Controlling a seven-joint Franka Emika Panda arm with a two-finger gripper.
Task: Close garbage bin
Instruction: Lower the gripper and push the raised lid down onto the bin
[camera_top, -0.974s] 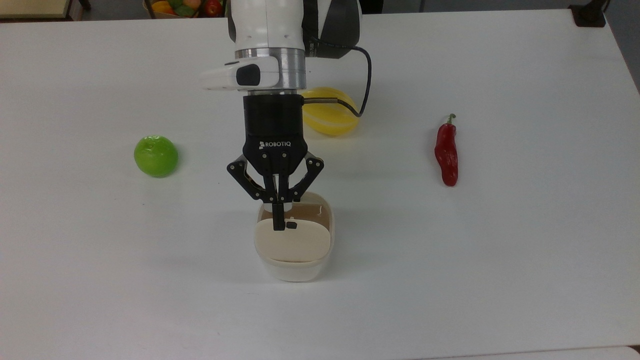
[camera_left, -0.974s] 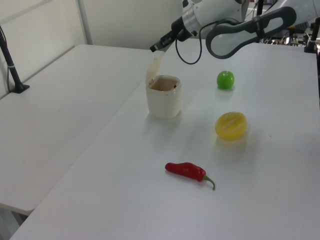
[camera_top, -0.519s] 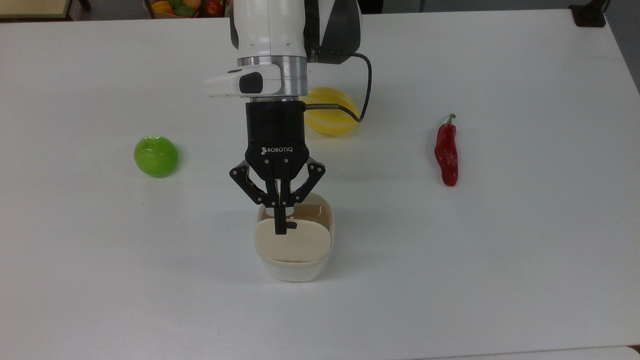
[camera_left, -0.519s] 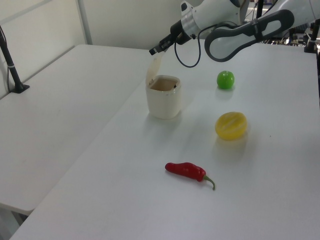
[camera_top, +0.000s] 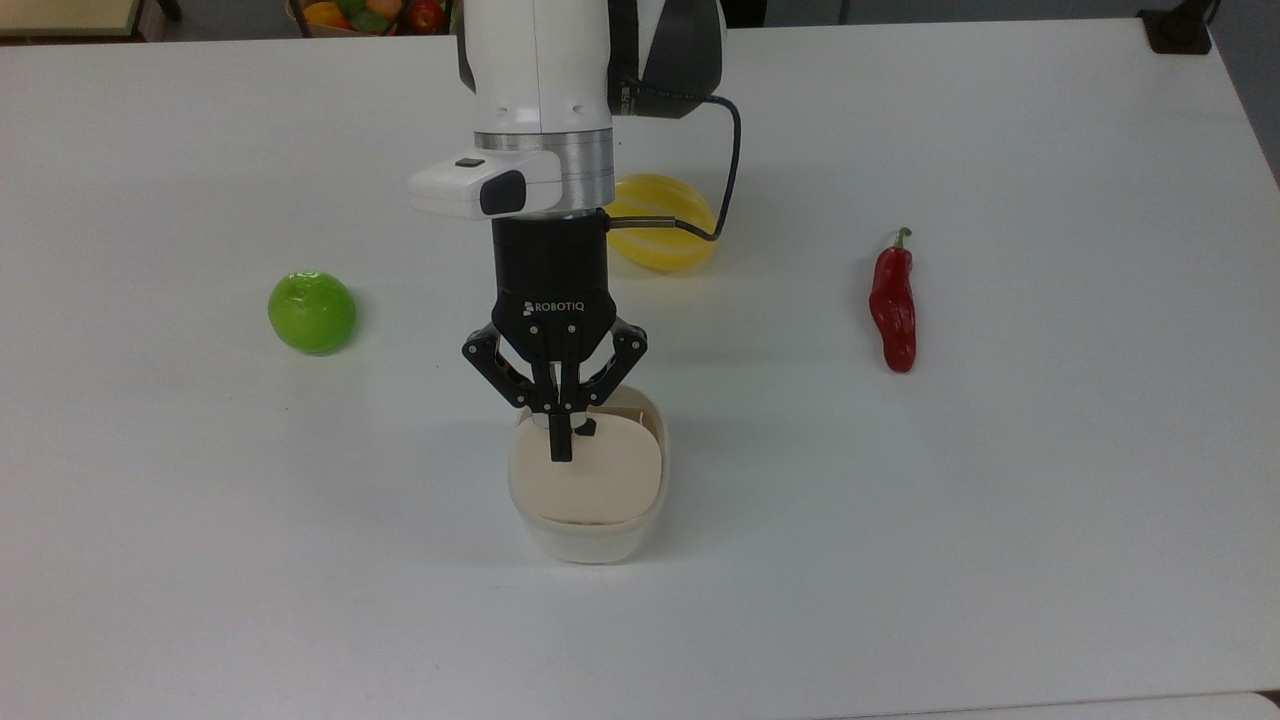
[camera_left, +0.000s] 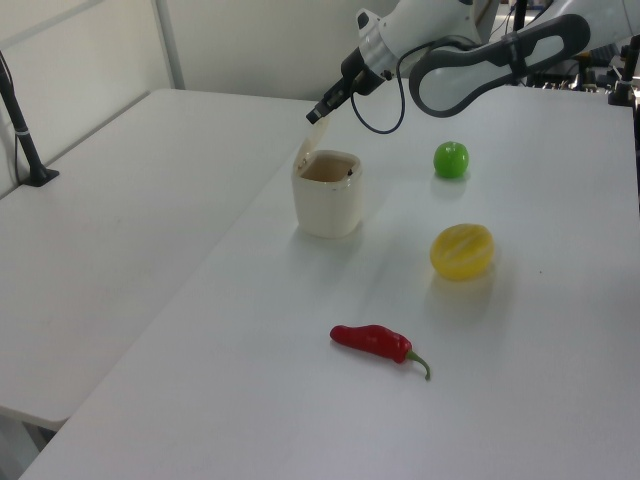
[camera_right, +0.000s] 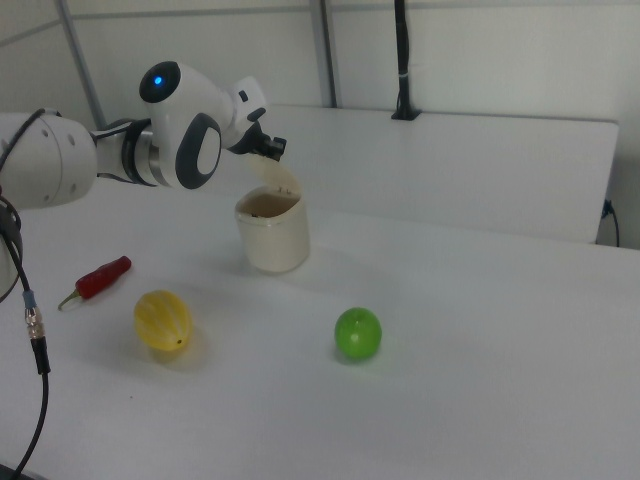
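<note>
One garbage bin (camera_top: 588, 530), one hand (camera_top: 561, 440), three produce pieces.

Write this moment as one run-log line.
gripper: shut, tip on lid | garbage bin: lid partly raised, not closed | green apple, red chili: untouched

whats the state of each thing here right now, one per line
garbage bin: upright on the table, not yet closed
lid: hinged up and tilted over the opening, partly lowered
gripper: shut, tip against the lid's upper edge
green apple: resting on the table, untouched
yellow fruit: resting on the table behind the arm
red chili pepper: lying flat on the table
</note>
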